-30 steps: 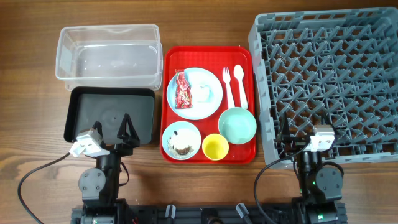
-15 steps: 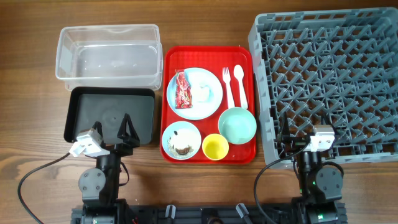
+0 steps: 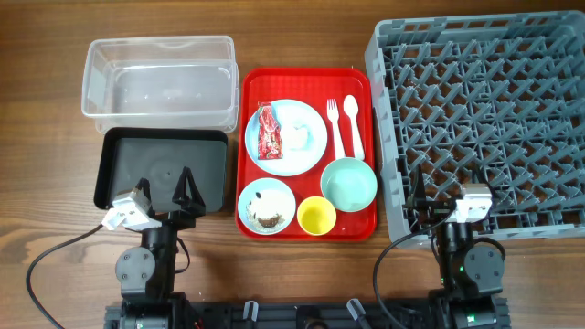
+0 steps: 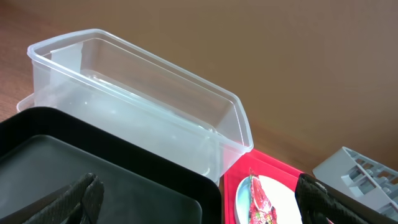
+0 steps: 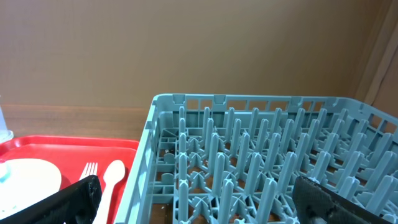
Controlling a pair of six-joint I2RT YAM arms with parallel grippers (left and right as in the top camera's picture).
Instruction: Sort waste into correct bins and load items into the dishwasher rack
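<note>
Both arms are sitting at the table's six o'clock edge. The left gripper (image 3: pixel 174 187) is hanging with fingers spread wide over the black tray (image 3: pixel 119 155), holding nothing. The right gripper (image 3: pixel 430 196) is likewise gaping and empty at the grey rack (image 3: pixel 484 110)'s near edge. The clear tub (image 3: pixel 160 78) is lying at twelve o'clock of the black tray. On the red tray (image 3: pixel 306 228) are lying the wrapper (image 3: pixel 268 132) and what is probably a tissue (image 3: pixel 299 137) on the blue plate (image 3: pixel 315 123), plus fork (image 3: pixel 334 123), spoon (image 3: pixel 351 119), green bowl (image 3: pixel 348 183), yellow cup (image 3: pixel 316 217) and scrap-filled small bowl (image 3: pixel 266 206).
</note>
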